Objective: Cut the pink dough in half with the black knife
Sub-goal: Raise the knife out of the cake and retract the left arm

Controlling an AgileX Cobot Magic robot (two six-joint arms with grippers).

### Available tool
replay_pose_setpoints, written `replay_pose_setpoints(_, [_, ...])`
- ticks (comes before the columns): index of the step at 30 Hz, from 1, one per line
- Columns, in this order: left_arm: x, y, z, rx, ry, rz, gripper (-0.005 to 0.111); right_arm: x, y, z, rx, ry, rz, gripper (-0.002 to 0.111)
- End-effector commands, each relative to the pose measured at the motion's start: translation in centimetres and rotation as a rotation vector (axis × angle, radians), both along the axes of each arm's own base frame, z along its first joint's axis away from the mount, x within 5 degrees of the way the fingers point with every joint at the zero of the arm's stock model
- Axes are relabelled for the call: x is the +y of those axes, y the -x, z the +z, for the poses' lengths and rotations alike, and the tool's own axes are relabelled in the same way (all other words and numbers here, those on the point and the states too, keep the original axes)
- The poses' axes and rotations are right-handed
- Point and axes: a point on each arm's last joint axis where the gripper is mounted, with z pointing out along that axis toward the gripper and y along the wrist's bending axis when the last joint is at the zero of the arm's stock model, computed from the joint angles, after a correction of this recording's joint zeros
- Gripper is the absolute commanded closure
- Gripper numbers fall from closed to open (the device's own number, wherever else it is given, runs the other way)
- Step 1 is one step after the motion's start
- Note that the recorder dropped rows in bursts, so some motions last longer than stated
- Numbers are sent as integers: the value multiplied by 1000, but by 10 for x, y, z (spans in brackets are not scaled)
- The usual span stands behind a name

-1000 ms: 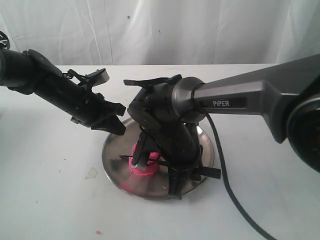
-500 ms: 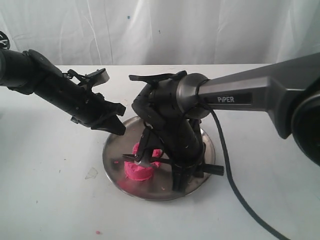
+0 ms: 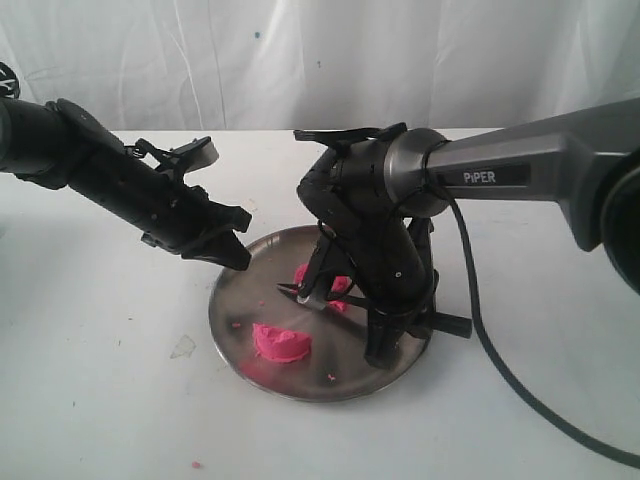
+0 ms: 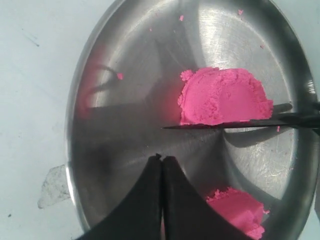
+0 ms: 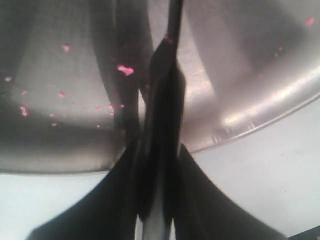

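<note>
black knife [image 5: 165, 85] clamped between right jaws

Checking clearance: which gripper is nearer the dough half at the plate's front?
Right. The right gripper, shut on the black knife, sits at the plate's right, its blade beside the rear dough half. The left gripper hovers over the far rim.

The exterior view looks level-high and slightly down across the white bench [image 3: 90, 400] toward the curtain at 12 o'clock, both arms in frame. The left wrist view stares down closely at the steel plate [image 4: 125, 75]; the right wrist view skims that plate's rim [image 5: 260, 115] closer still.
</note>
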Motion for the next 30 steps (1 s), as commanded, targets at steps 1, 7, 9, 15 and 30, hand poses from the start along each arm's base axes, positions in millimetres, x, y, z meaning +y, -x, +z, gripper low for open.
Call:
replay_pose_setpoints(1, [-1, 1, 6, -10, 13, -4, 107, -1, 3, 1, 26, -29, -45, 108])
replay_pose_setpoints(7, [3, 3, 36, -120, -21, 0, 107, -1, 4, 6, 23, -49, -52, 108])
replay_pose_setpoints(9, [4, 6, 46, -151, -35, -10, 107, 0, 5, 8, 26, -59, -56, 108])
replay_pose_setpoints(15, [9, 18, 87, -271, -55, -16, 107, 0, 6, 17, 16, -85, -63, 108])
replay_pose_setpoints(30, [53, 94, 142, -693, -155, 374, 107, 5, 12, 18, 68, -150, -90, 108])
